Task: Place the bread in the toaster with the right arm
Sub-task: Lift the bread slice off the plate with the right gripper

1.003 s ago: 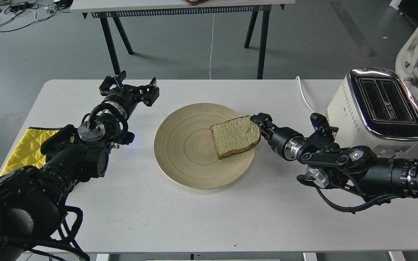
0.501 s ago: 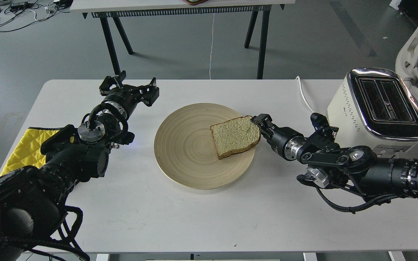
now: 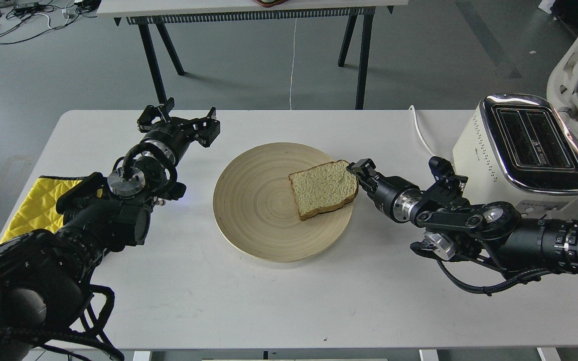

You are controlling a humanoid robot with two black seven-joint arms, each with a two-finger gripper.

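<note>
Reaching in from the right, our right gripper [image 3: 358,170] meets the bread's [image 3: 323,188] rounded edge, though we cannot tell whether its fingers grip it. The slice lies on the wooden plate [image 3: 259,210] mid-worktop [image 3: 289,301], the toaster [image 3: 525,145] far right. Our left gripper [image 3: 183,120] hovers with fingers spread wide.

The room is evenly and brightly lit from above, a soft daylight-like wash with no harsh beams. The white table [image 3: 289,301] is bright but not blown out. Soft, short shadows sit beneath both arms and under the far table's legs [image 3: 153,60]. The toaster [image 3: 520,145] has a chrome top showing mirror glare. Focus is sharp throughout; straight edges bow slightly near the corners.
</note>
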